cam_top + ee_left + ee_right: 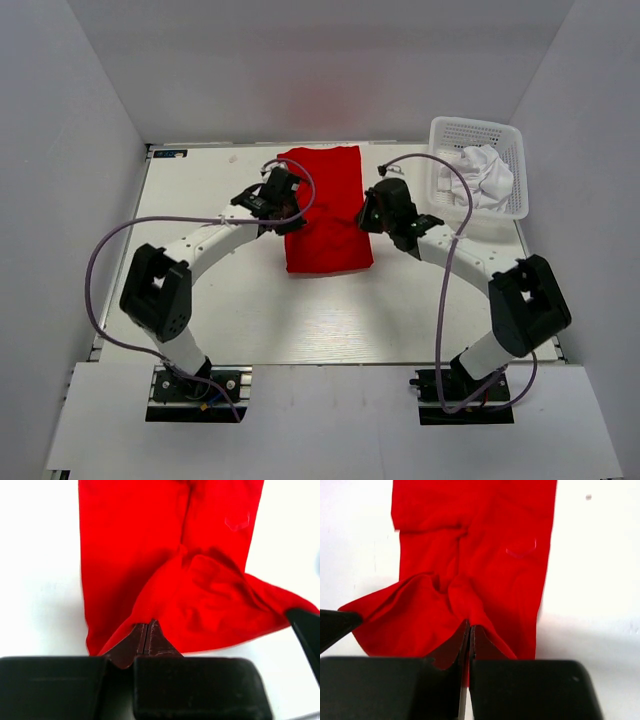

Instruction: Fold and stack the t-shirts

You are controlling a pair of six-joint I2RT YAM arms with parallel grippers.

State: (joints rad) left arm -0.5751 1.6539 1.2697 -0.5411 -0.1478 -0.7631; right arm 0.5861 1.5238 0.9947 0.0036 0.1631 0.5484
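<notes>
A red t-shirt [325, 205] lies folded into a long strip in the middle of the table. My left gripper [281, 217] is shut on its left edge, and the cloth bunches up from the closed fingertips in the left wrist view [146, 630]. My right gripper [369, 218] is shut on its right edge, with red cloth pinched between the fingers in the right wrist view [469, 629]. The near part of the shirt [210, 600] is lifted and wrinkled between the two grippers. A crumpled white t-shirt [487, 173] lies in the basket.
A white mesh basket [478, 130] stands at the back right of the table. Grey walls close in the left, right and far sides. Purple cables [105, 260] loop over both arms.
</notes>
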